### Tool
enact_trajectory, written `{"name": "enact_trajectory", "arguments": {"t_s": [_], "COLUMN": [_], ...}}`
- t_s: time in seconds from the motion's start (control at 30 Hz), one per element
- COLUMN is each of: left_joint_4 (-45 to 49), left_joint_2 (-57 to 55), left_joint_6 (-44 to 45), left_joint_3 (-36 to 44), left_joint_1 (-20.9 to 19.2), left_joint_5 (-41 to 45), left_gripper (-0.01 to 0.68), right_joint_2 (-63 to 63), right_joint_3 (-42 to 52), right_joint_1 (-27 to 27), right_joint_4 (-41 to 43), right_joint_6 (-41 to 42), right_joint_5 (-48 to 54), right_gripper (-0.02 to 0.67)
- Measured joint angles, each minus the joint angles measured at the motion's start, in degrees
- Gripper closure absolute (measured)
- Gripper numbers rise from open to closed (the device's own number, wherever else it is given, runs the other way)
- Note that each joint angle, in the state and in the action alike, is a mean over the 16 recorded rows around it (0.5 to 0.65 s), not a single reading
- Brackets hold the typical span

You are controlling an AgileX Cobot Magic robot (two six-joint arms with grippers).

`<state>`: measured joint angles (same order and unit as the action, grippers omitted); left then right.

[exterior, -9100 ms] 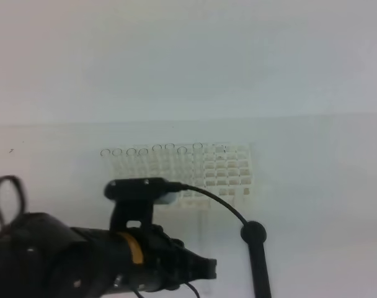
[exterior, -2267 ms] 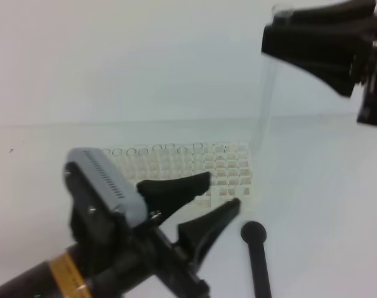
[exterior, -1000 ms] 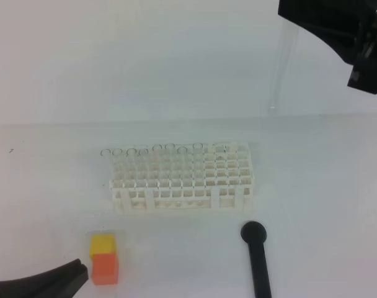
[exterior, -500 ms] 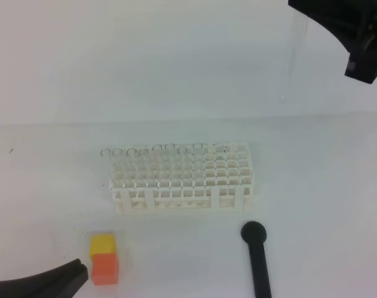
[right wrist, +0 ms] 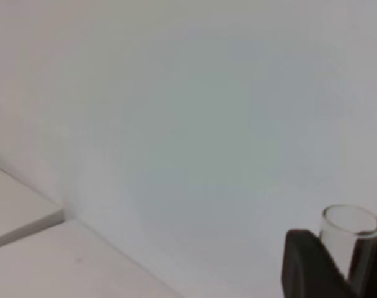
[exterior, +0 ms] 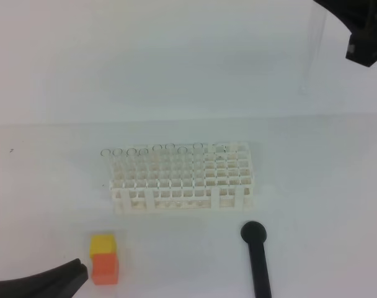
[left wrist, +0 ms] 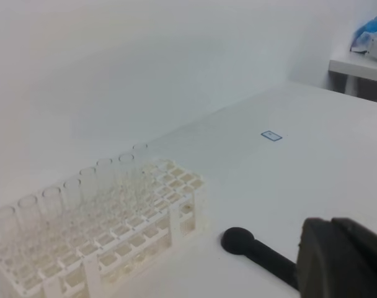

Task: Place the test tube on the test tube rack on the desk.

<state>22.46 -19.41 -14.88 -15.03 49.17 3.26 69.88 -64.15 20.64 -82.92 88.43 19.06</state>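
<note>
Right gripper (exterior: pixel 357 25), black and only partly in frame at the top right of the exterior high view, has its jaws closed partway on the test tube (exterior: pixel 312 53), which hangs upright below it, high above the far right of the scene and well apart from the rack. From the right wrist view the tube's rimmed open mouth (right wrist: pixel 351 231) shows between the dark fingers (right wrist: pixel 306 264). Left gripper (exterior: pixel 49 284) lies low at the near left edge with its jaws fully closed and nothing in them.

Going by size, the desk (exterior: pixel 325 186) is a plain white top. On it the test tube rack (exterior: pixel 183 180) stands near the middle, a white lattice of square holes; a row of clear tubes (exterior: pixel 156 149) stands upright in its far row, the other holes look empty. A black rod with a round head (exterior: pixel 255 248) lies just near and right of the rack. A yellow-and-orange block (exterior: pixel 104 257) sits near left, just beside the left gripper's tip.

Compared with half a second ago, the held tube and the right gripper have shifted further right and up; the rack, rod, block and left gripper lie as before.
</note>
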Motion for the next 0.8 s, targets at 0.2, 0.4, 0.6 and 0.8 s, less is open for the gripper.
{"name": "enact_trajectory", "arguments": {"t_s": [0.2, 0.4, 0.6, 0.8], "left_joint_4": [0.0, 0.04, 0.03, -0.12], "left_joint_2": [0.01, 0.64, 2.65, 6.35], "left_joint_6": [0.0, 0.0, -0.17, -3.1], "left_joint_3": [0.0, 0.0, 0.0, 0.18], "left_joint_1": [-5.85, -18.56, -34.28, -45.98], "left_joint_5": [0.05, 0.26, 0.58, 1.13], "left_gripper": [0.673, 0.673, 0.673, 0.673], "right_joint_2": [0.44, 3.5, 10.09, 17.45], "right_joint_3": [0.02, 0.09, 0.15, 0.15], "right_joint_1": [3.41, 10.17, 16.85, 20.11], "right_joint_4": [19.83, 43.15, 58.41, 63.89], "right_joint_6": [-22.21, -45.13, -57.72, -62.01], "right_joint_5": [-6.7, -16.4, -26.07, -34.01], "right_gripper": [0.52, 0.52, 0.52, 0.52]}}
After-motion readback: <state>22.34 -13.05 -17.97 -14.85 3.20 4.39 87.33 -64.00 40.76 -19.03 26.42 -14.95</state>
